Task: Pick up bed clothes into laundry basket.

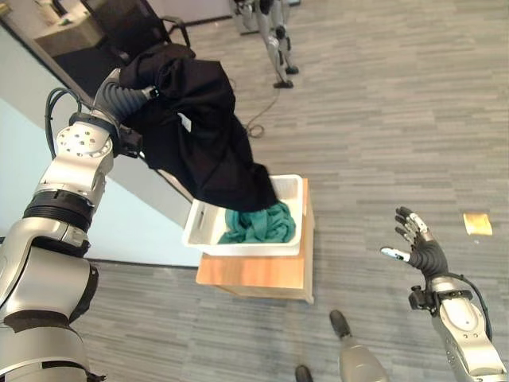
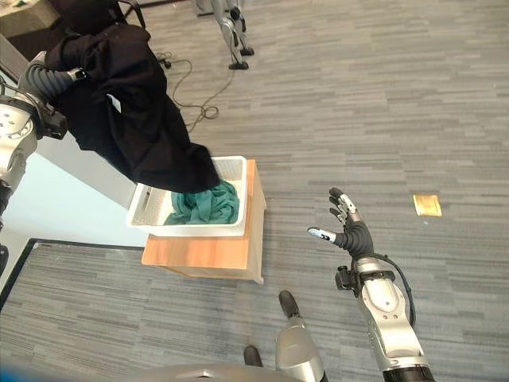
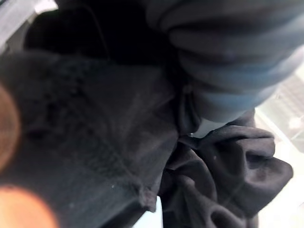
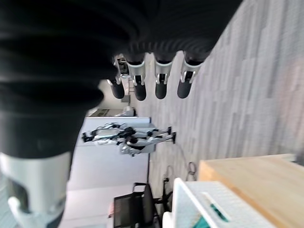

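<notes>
Hanging from the raised left arm, black garment (image 1: 199,135), draped over the left hand (image 1: 121,97) and falling so that its lower edge hangs over the far side of the white laundry basket (image 1: 288,189). The left hand is closed on the garment, both from the head views and from its own wrist view, where folds of the black fabric (image 3: 118,142) crowd round the ribbed cover. Lying inside the basket, a crumpled green cloth (image 1: 258,225), partly overlapped by the hanging black hem. Resting under the basket, a small wooden worktop (image 1: 254,274), standing on the grey striped floor (image 1: 382,103). Held out well to the right of the worktop, away from every cloth, right hand (image 2: 343,227), fingers spread and straight, thumb apart, holding nothing; same relaxed, straight fingers (image 4: 161,88) seen from its wrist view. Lying on the floor further right, a small yellow-brown flat piece (image 1: 477,223). Standing beyond the raised arm, a black office chair (image 1: 131,24).
</notes>
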### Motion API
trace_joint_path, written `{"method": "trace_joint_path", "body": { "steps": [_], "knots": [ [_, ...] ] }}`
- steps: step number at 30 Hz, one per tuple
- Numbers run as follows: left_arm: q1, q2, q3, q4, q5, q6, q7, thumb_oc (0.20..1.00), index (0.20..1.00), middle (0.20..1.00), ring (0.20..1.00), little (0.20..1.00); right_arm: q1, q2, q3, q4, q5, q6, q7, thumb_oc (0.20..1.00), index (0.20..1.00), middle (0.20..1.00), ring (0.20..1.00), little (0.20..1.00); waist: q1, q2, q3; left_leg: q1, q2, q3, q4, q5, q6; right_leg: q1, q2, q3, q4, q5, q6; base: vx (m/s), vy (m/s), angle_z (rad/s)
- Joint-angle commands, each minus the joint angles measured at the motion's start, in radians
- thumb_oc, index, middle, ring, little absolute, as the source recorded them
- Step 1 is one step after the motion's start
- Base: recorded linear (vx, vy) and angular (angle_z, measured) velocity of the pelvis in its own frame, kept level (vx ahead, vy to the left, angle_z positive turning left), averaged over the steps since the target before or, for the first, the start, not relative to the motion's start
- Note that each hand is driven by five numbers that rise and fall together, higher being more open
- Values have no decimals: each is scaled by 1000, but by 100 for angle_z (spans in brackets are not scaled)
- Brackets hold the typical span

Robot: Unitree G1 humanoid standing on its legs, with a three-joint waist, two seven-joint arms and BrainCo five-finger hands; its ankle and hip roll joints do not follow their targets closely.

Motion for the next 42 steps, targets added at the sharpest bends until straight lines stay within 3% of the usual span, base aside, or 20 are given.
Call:
{"method": "trace_joint_path", "body": {
  "steps": [1, 9, 13, 20, 30, 31, 33, 42],
  "knots": [
    [-115, 19, 22, 9, 29, -44, 27, 200, 200, 200, 200, 200, -26, -22, -42, -83, 17, -64, -16, 1000, 1000, 1000, 1000, 1000, 5, -8, -19, -45, 40, -7, 6, 74, -45, 101, -73, 9, 26, -94, 104, -21, -1, -5],
    [-120, -67, -13, -32, 81, -46, 65, 200, 200, 200, 200, 200, -35, -25, -1, -102, 14, -68, -20, 1000, 1000, 1000, 1000, 1000, 0, -33, 43, -104, 43, -15, 6, 89, -48, 51, -69, 1, 26, -84, 102, -54, -1, 1],
    [-107, -110, -10, 9, 154, -33, 80, 200, 200, 200, 200, 200, -40, -31, 38, -113, 10, -70, -12, 1000, 1000, 1000, 1000, 1000, 8, -81, 68, -141, 55, -7, 6, 97, -50, 16, -57, 2, 23, -74, 99, -57, -34, -1],
    [-39, -174, 16, 74, 284, -9, 93, 200, 200, 200, 200, 200, -20, -33, 55, -122, 1, -70, -13, 1000, 1000, 1000, 1000, 1000, 27, -132, 92, -160, 63, -8, 6, 102, -51, 1, -52, 1, 23, -70, 98, -41, -35, -1],
    [-19, -271, -49, 158, 498, 17, 79, 200, 200, 200, 200, 200, -19, -45, 88, -149, 21, -76, -4, 1000, 1000, 1000, 1000, 1000, 38, -155, 136, -178, 64, -19, 6, 108, -50, -13, -51, -1, 25, -64, 100, -52, -6, 2],
    [-33, -292, -68, 200, 555, 30, 79, 382, 382, 382, 382, 382, -15, -55, 95, -151, 16, -76, -4, 1000, 1000, 1000, 1000, 1000, 34, -156, 142, -177, 64, -16, 6, 108, -51, -13, -50, 2, 25, -63, 101, 0, 0, 0],
    [-38, -299, -74, 205, 578, 30, 83, 1000, 1000, 1000, 1000, 1000, -11, -59, 95, -152, 15, -76, -3, 1000, 1000, 1000, 1000, 1000, 34, -157, 144, -175, 64, -14, 6, 107, -51, -12, -50, 4, 25, -64, 101, -18, 5, 0],
    [-57, -210, -99, -56, 511, 1, 84, 1000, 1000, 1000, 1000, 1000, 4, -76, 61, -175, 4, -64, 22, 1000, 1000, 1000, 1000, 1000, 46, -111, 87, -140, 57, -21, 6, 98, -49, 26, -63, -13, 22, -69, 105, 15, -4, 1]
  ]
}}
